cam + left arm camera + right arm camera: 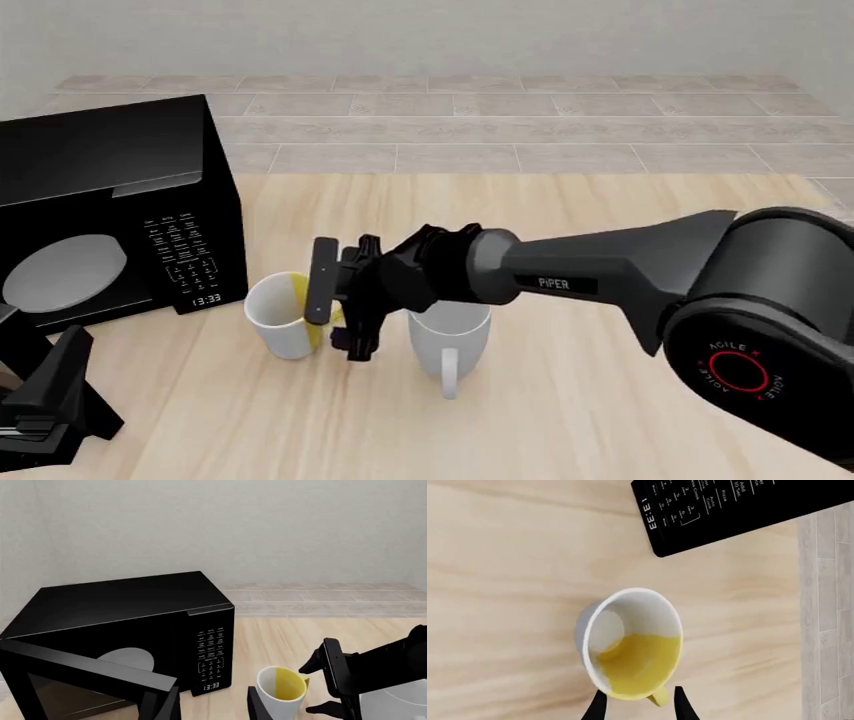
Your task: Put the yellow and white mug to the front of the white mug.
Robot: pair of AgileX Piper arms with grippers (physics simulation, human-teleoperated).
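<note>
- Two mugs: one yellow and white mug (283,318), one white mug (450,342)
- One microwave (114,215)
- One table (601,400)
- Two robot arms, one gripper each: left gripper (54,405), right gripper (340,310)

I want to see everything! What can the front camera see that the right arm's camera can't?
Only the front view shows the white mug, the right arm reaching over it, the resting left gripper and most of the microwave. Only the right wrist view looks straight down into the yellow and white mug, with the right gripper open either side of its handle. Both show that mug, the microwave's keypad and the wooden table.
</note>
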